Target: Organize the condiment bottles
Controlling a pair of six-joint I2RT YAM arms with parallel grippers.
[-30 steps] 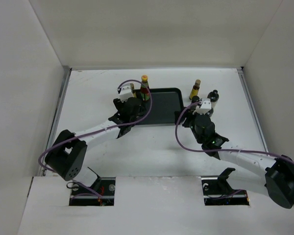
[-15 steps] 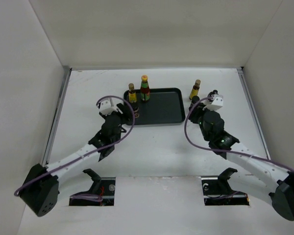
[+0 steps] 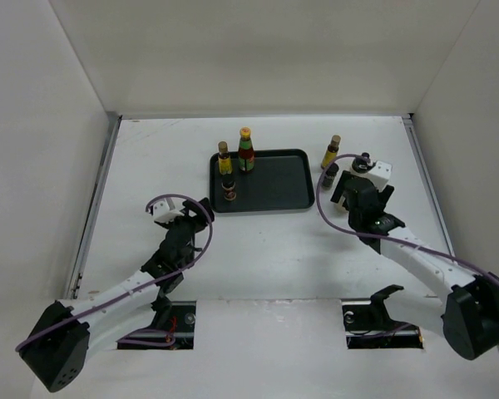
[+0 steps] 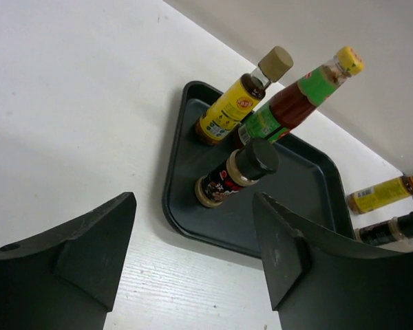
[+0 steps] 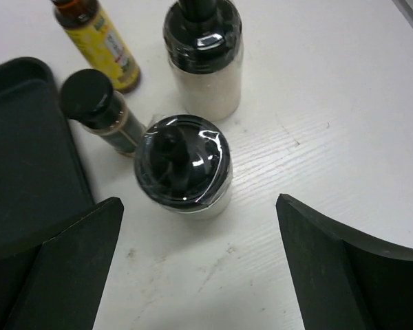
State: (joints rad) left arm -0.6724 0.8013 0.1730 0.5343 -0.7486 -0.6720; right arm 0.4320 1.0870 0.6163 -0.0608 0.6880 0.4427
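Seen from overhead, my right gripper (image 5: 198,205) hides most of the two squat pale jars (image 5: 189,165) just right of the black tray (image 3: 270,179). Their glossy wrapped lids show together only at the wrist, beside a yellow-labelled bottle (image 5: 96,38) with its top cut off and a small dark bottle (image 5: 100,110). On the round-cornered tray stand a tan-capped amber bottle (image 4: 227,113), the green bottle (image 4: 289,110) and a black-capped bottle (image 4: 230,179). Both grippers gape, empty, my left gripper (image 3: 200,209) off the tray's near-left corner
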